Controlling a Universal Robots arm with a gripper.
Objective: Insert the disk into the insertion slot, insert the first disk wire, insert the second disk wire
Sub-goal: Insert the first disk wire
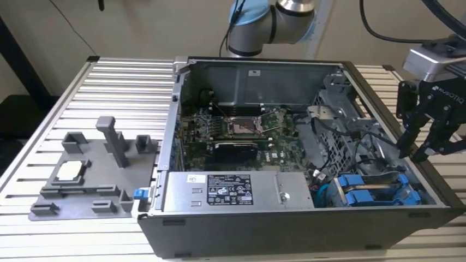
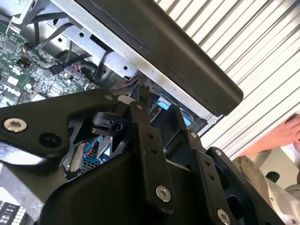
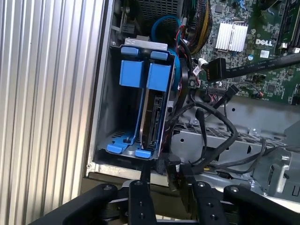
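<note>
- Disk (image 3: 153,112): sits on edge in slot (image 3: 108,108) of the drive cage, blue frame tabs level w/ the neighbour drive (image 3: 131,75) just beside it. Step 1 looks done.
- Wires: black connector (image 3: 173,171) on a loose cable lies just outside the cage mouth, apart from disk. No plug seen on disk's near edge. Judged: neither wire in, both wire steps left.
- Gripper (image 1: 412,156): over the case wall at the exterior view's right, near the cage. Nearest thing in the first wrist view is that connector. Can't tell whether it's spread or pinching it.
- More black cables (image 3: 225,124) loop btwn cage and board (image 3: 243,42).
- PSU (image 1: 226,191) next to cage, toward the exterior view's left.
- Case (image 1: 291,234) stands open on slatted table (image 1: 117,87). Grey fixture (image 1: 87,169) well apart from it, at the exterior view's left.
- Person's hand (image 2: 291,131) by the table edge in the second wrist view.
</note>
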